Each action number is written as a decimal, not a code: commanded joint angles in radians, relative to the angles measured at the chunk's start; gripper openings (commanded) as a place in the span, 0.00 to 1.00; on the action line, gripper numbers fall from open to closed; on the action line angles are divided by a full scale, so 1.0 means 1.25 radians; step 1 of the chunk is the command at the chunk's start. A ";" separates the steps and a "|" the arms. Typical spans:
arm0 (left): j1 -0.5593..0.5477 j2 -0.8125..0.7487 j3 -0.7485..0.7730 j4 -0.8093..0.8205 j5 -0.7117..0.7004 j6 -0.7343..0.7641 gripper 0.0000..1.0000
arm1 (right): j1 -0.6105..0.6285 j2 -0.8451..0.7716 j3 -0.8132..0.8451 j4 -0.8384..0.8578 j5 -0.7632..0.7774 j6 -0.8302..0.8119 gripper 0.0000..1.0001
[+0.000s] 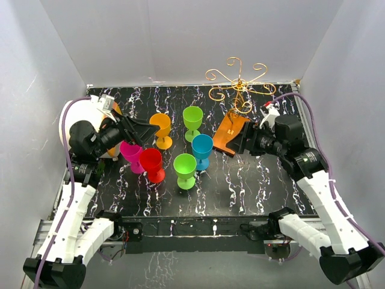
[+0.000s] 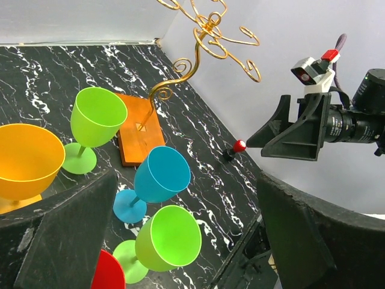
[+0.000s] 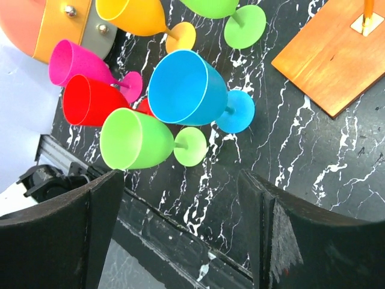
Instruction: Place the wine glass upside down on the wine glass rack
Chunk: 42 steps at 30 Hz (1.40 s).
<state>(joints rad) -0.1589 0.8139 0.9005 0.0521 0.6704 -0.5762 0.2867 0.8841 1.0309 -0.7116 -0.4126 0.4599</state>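
Progress is sitting at nil: overhead, the wine glass rack (image 1: 239,84) is standing bare at the table's (image 1: 271,186) back right, six wine glasses (image 1: 193,117) upright left of it; on the left wrist, my left hand (image 2: 186,180) is gaping empty by the orange glass (image 2: 27,159); on the right wrist, my right hand (image 3: 180,177) is gaping empty toward the blue glass (image 3: 180,87).

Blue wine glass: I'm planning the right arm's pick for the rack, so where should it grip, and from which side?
Probably the bowl of the blue wine glass, from its right: it stands upright, green glasses crowd its front and back, and the open right gripper faces that side. Gripping the bowl leaves stem and foot free for the wine glass rack.
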 commanded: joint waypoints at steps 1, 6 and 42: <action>0.003 0.005 0.003 0.015 0.016 -0.005 0.99 | 0.076 0.025 -0.003 0.094 0.169 0.058 0.72; 0.002 0.016 0.002 0.015 0.028 -0.006 0.99 | 0.218 0.086 0.016 0.102 0.370 0.104 0.63; -0.024 -0.017 -0.001 -0.012 0.027 0.041 0.99 | 0.447 0.402 0.137 0.049 0.777 0.277 0.23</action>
<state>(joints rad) -0.1837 0.8043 0.8841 0.0357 0.7071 -0.5392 0.8425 1.3987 1.1709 -0.6594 0.5251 0.8028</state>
